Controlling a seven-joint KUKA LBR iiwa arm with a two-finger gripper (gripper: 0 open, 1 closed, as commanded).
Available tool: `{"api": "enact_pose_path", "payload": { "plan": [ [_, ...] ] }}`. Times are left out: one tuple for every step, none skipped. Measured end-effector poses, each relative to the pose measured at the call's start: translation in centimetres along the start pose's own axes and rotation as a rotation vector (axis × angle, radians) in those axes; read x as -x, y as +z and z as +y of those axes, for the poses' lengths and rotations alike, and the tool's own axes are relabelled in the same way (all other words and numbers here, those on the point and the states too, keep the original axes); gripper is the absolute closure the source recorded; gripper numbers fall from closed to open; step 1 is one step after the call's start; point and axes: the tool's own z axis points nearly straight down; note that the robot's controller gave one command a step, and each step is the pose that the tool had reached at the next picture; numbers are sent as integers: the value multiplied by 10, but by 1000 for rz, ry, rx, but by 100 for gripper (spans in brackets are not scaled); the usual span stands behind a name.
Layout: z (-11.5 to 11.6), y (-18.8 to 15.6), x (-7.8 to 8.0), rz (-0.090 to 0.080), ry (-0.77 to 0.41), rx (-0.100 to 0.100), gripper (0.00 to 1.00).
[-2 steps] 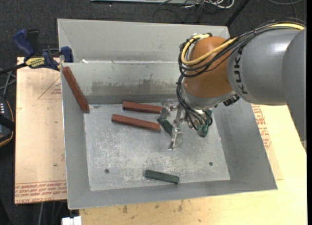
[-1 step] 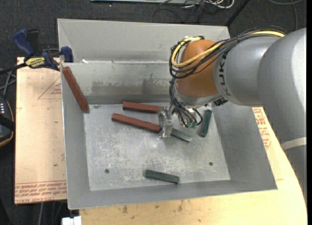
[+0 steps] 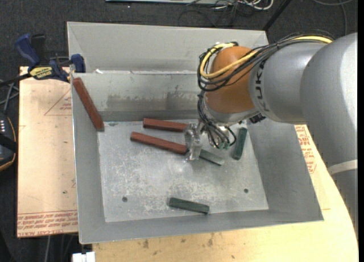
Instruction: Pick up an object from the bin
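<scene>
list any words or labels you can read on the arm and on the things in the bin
"KU": black letters on the grey arm link, next to the orange cover; any further letters cannot be made out.
Brown bars: no writing to be seen on them.
Dark green bars: no writing to be seen on them.
</scene>
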Motion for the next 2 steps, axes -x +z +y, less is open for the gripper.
{"api": "enact_pose_path", "payload": {
  "plan": [
    [0,-52,-8,10,-14,-2,100],
    [-8,-87,-7,2,15,-2,0]
  ]
}}
